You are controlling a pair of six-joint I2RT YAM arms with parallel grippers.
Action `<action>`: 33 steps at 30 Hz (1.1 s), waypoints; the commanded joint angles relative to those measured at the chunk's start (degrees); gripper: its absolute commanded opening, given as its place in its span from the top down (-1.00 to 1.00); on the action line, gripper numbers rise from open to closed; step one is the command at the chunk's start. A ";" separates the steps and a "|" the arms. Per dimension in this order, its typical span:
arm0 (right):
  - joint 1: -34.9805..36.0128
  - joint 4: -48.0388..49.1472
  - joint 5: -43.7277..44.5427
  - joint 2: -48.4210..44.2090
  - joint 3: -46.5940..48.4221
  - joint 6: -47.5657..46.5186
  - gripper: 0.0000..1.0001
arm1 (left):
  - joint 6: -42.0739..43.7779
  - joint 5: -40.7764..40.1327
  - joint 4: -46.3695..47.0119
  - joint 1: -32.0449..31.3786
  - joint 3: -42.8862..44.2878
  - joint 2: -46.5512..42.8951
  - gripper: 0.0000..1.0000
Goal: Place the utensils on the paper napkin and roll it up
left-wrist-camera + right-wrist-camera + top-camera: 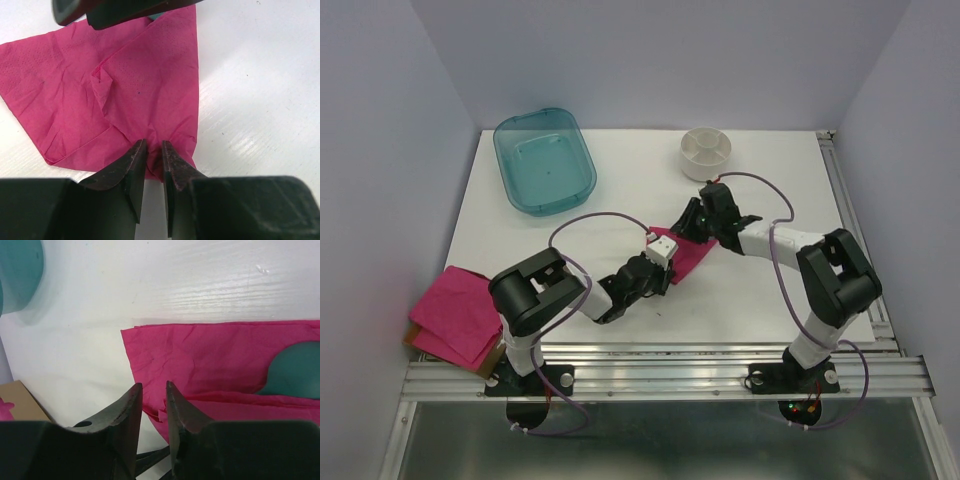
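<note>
Pinching a bunched fold at the near-left edge of the paper napkin, the left end effector has its jaws drawn narrow, with pink paper caught between the tips. The napkin lies creased and partly folded over on itself near the middle of the worktop. A rounded end of a teal utensil shows on it, with a fold of paper lying across its lower part. The right end effector sits at the napkin's far-right side, its jaws also narrow around a folded corner; I cannot tell whether it actually clamps the paper. At the far left stands a teal bin, at the far centre a white round container, and at the near left a pile of pink napkins.
</note>
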 commanded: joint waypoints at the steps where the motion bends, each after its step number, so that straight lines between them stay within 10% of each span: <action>1: -0.56 2.22 -0.02 -5.20 -3.50 -0.59 0.42 | -0.21 0.17 1.64 0.38 -0.72 0.32 0.41; 9: -0.56 3.79 -2.83 -10.47 -13.59 1.07 0.99 | -0.92 0.79 2.08 0.82 -0.29 0.76 0.41; 33: -0.12 13.11 -13.37 -13.38 -22.32 1.96 0.99 | -3.82 6.33 6.65 3.46 -1.34 1.37 0.41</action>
